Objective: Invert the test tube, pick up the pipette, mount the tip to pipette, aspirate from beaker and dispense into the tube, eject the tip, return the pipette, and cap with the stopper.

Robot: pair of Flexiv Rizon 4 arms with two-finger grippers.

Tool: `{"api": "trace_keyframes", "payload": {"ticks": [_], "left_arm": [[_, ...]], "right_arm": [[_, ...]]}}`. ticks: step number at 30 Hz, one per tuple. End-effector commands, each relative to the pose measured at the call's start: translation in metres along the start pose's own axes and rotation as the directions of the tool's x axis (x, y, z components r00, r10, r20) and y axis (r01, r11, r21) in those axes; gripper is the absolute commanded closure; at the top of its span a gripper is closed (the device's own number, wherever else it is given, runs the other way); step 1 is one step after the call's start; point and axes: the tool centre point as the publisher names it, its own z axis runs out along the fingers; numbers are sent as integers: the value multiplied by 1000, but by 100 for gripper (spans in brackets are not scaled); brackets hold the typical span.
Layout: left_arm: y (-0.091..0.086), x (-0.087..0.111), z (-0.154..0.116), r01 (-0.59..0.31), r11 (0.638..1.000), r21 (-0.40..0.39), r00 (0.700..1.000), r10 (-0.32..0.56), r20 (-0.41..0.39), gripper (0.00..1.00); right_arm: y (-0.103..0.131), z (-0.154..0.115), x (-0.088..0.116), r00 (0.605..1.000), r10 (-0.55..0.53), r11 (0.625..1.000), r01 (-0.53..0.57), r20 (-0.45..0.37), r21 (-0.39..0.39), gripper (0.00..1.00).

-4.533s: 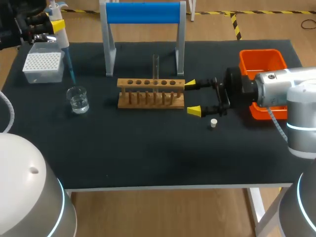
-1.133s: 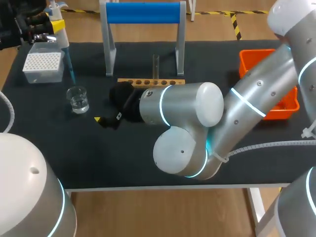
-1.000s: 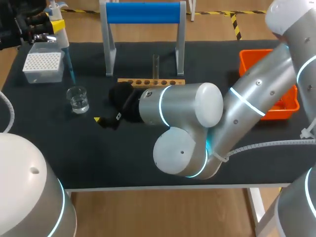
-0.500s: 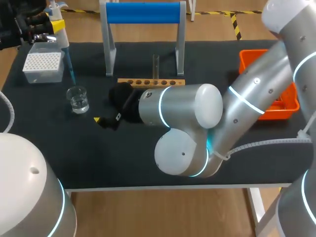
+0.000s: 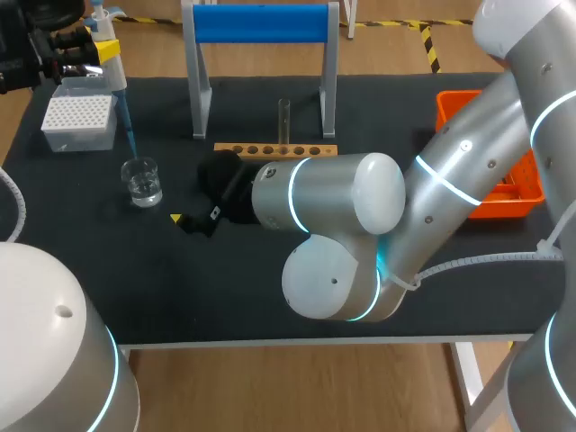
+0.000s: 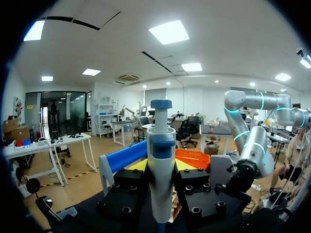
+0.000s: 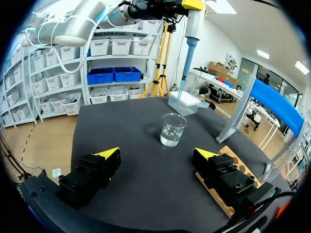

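At the far left corner of the black-topped bench [image 5: 162, 288], the left tool [image 6: 161, 170] is clamped on a white and blue pipette. In the left wrist view the pipette's body stands upright between the two black finger blocks, pressed from both sides. A thin blue tip is mounted on the pipette and slants down, with its end close above the rim of a small clear glass beaker holding a little water [image 5: 142, 182]. I cannot tell whether the tip's end is over the beaker's mouth or just behind it. A white plastic box of pipette tips [image 5: 79, 121] sits just beside the pipette, behind the beaker.

To the right of the beaker, the right tool [image 7: 158, 155] lies low over the bench with its fingers wide apart and nothing between them. In the right wrist view the beaker stands ahead of the gap. One yellow-tipped finger rests near bare bench and the other is at the end of a wooden test tube rack with a row of holes [image 5: 274, 149]. Whether that finger touches the rack cannot be told.

The grey right arm [image 5: 333, 193] crosses the middle of the bench and hides most of the rack. Behind it stands a grey frame with a blue top bar [image 5: 261, 22]. A clear glass test tube [image 5: 283, 121] stands upright in the rack, below that frame. An orange plastic bin [image 5: 453, 110] sits at the right, partly behind the arm.
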Motion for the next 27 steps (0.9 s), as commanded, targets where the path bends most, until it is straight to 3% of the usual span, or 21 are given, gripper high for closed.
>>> {"api": "trace_keyframes", "payload": {"ticks": [1, 27], "left_arm": [[6, 0, 2, -8, 1000, 6, 1000, 8, 2, 100], [40, -1, 3, 1, 999, 36, 1000, -1, 0, 100]], "right_arm": [[-2, 0, 0, 1000, 1, 1000, -1, -2, -4, 0], [-2, 0, 0, 1000, 1, 1000, -1, -2, -4, 0]]}}
